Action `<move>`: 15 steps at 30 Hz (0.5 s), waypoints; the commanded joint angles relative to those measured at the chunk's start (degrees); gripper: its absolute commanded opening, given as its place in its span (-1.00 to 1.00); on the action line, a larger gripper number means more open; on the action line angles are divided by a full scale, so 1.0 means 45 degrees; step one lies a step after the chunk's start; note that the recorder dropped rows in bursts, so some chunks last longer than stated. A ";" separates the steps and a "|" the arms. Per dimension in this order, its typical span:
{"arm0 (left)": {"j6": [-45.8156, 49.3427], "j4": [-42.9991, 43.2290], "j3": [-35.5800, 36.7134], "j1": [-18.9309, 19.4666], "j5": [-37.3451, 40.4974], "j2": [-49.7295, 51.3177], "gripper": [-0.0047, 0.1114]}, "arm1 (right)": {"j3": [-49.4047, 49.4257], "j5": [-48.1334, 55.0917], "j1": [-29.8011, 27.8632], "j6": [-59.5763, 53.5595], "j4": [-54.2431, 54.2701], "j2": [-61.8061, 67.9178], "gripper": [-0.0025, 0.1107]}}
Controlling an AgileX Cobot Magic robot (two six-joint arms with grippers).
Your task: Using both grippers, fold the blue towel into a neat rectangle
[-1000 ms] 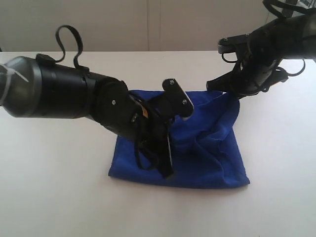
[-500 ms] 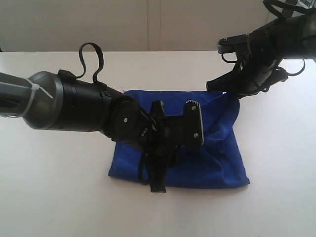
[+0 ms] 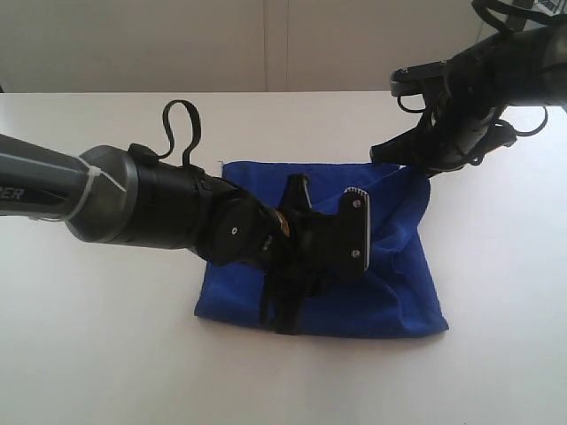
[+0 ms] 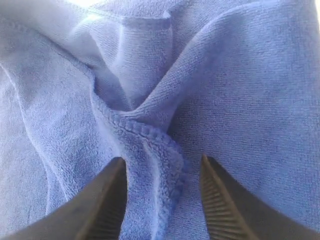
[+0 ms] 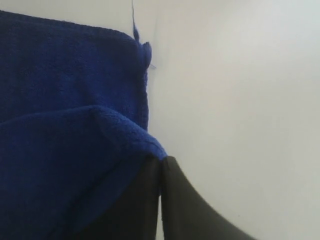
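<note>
The blue towel (image 3: 403, 288) lies rumpled and roughly folded on the white table (image 3: 106, 336). My left gripper (image 3: 328, 212) hovers low over its middle and is open. In the left wrist view a raised ridge of the towel's hem (image 4: 150, 150) runs between the left gripper's (image 4: 162, 160) spread fingers (image 4: 107, 200), which do not pinch it. My right gripper (image 3: 383, 152) is shut on the towel's far right corner and holds it slightly lifted. In the right wrist view the towel (image 5: 65, 150) drapes over the closed tips of the right gripper (image 5: 162, 161).
Bare white table (image 5: 240, 100) surrounds the towel on all sides. A pale wall (image 3: 266, 44) rises behind the table's far edge. The left arm's thick black forearm (image 3: 133, 208) and cable loop (image 3: 182, 128) reach in low from the left.
My left gripper has opened, turning and sinking closer to the cloth. The right gripper and its held corner have not moved.
</note>
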 commanded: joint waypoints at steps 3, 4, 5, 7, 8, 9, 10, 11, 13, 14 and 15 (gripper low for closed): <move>0.0524 -0.0043 0.0024 -0.0074 0.1003 0.0067 -0.03 | -0.0085 -0.0039 -0.0106 -0.0152 -0.0036 -0.0036 -0.96; 0.0754 -0.0043 0.0024 -0.0074 0.1125 0.0139 -0.03 | -0.0085 -0.0039 -0.0106 -0.0152 -0.0036 -0.0036 -0.96; 0.0922 -0.0043 0.0024 -0.0074 0.1147 0.0254 -0.03 | -0.0085 -0.0064 -0.0106 -0.0152 -0.0036 -0.0036 -0.96; 0.1212 -0.0043 0.0024 -0.0074 0.0818 0.0452 -0.03 | -0.0085 -0.0064 -0.0106 -0.0152 -0.0036 -0.0036 -0.96; 0.1383 -0.0043 0.0024 -0.0074 0.0500 0.0520 -0.03 | -0.0085 -0.0064 -0.0106 -0.0152 -0.0036 -0.0036 -0.96; 0.1421 -0.0043 0.0024 -0.0074 0.0224 0.0543 -0.03 | -0.0085 -0.0040 -0.0106 -0.0177 -0.0036 -0.0036 -0.96; 0.1421 -0.0043 0.0024 -0.0074 -0.0024 0.0543 -0.03 | -0.0085 -0.0040 -0.0106 -0.0177 -0.0036 -0.0036 -0.96; 0.1421 -0.0043 0.0024 -0.0074 -0.0249 0.0543 -0.03 | -0.0085 -0.0040 -0.0106 -0.0177 -0.0036 -0.0036 -0.96; 0.1421 -0.0043 0.0024 -0.0074 -0.0458 0.0543 -0.03 | -0.0085 -0.0040 -0.0106 -0.0203 -0.0036 -0.0036 -0.96; 0.1421 -0.0043 0.0024 -0.0074 -0.0550 0.0543 -0.03 | -0.0085 -0.0040 -0.0106 -0.0203 -0.0036 -0.0036 -0.96; 0.1421 -0.0043 0.0024 -0.0074 -0.0628 0.0543 -0.03 | -0.0085 -0.0040 -0.0106 -0.0199 0.0027 -0.0036 -0.96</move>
